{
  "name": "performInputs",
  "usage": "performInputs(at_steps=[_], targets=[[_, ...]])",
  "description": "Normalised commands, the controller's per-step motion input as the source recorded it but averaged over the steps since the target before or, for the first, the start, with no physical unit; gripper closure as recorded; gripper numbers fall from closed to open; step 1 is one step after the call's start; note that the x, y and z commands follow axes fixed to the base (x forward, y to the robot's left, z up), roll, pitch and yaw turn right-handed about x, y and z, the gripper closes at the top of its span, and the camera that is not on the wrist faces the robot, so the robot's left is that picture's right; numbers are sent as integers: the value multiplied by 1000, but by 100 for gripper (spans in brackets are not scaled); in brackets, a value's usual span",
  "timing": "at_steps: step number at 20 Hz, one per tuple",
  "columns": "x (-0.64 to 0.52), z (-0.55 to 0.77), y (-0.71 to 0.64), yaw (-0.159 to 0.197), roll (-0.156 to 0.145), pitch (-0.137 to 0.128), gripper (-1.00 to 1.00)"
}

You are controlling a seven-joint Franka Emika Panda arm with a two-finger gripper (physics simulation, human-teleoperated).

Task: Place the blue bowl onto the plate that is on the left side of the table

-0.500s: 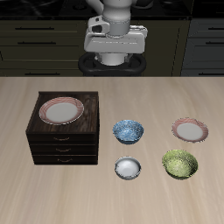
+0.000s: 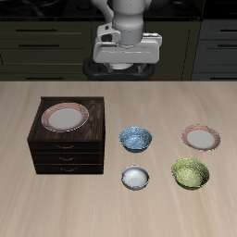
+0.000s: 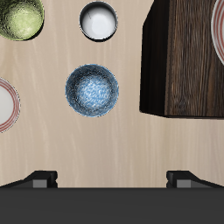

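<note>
The blue bowl stands upright on the table, to the right of the cabinet; it also shows in the wrist view. The plate on the right side of the table lies flat beside it, with a gap between them, and only its edge shows in the wrist view. My gripper hangs high above the table's back, well behind the bowl. In the wrist view the gripper is open and empty, with both fingertips set wide apart.
A dark brown drawer cabinet carries the second identical plate. A white-grey bowl and a yellow-green bowl stand nearer the table's front edge.
The gripper has shifted a little sideways above the table's back. The bowls and plates have not moved.
</note>
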Motion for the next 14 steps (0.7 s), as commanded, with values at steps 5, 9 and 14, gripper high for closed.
performInputs(at_steps=[5, 9, 14], targets=[[328, -15, 11, -11, 6, 26, -100], [272, 53, -29, -23, -19, -4, -100], [338, -6, 125, -25, 1, 14, -100]])
